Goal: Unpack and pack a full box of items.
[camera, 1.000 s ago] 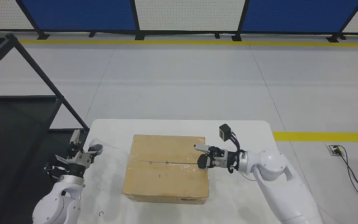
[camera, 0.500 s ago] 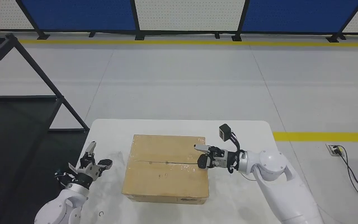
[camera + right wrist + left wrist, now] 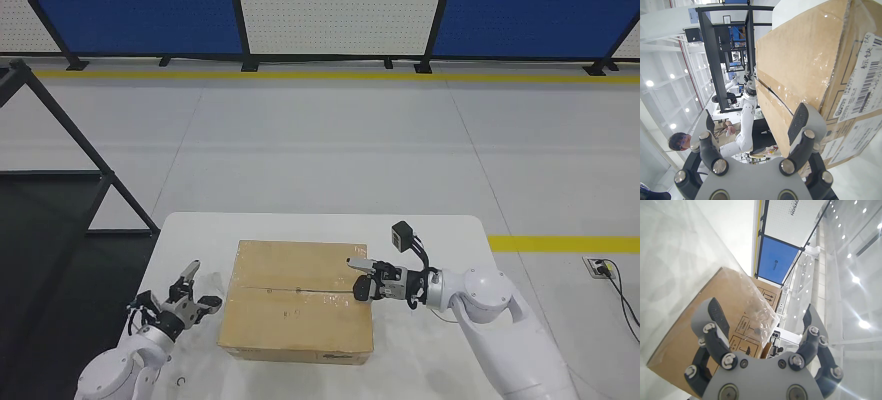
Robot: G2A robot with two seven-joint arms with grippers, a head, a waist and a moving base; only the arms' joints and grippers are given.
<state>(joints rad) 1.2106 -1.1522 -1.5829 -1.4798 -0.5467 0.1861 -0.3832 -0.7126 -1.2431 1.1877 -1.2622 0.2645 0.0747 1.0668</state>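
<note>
A closed brown cardboard box (image 3: 297, 300) sits in the middle of the white table (image 3: 440, 240), its top seam (image 3: 772, 91) covered with clear tape. My left gripper (image 3: 200, 287) is open just beside the box's left side, a little short of it. In the left wrist view the left gripper (image 3: 762, 313) faces the box wall (image 3: 687, 336), where a loose flap of clear tape (image 3: 757, 306) sticks out. My right gripper (image 3: 357, 279) is open at the box's right top edge. One of its fingers (image 3: 800, 117) lies over the top face near the seam.
A white shipping label (image 3: 857, 91) covers the box's right end. A black metal frame (image 3: 60, 130) stands off the table's left side. Bare table lies behind the box and to its right.
My left arm has swung in from the table's left edge toward the box's left side. The right arm and the box have stayed still.
</note>
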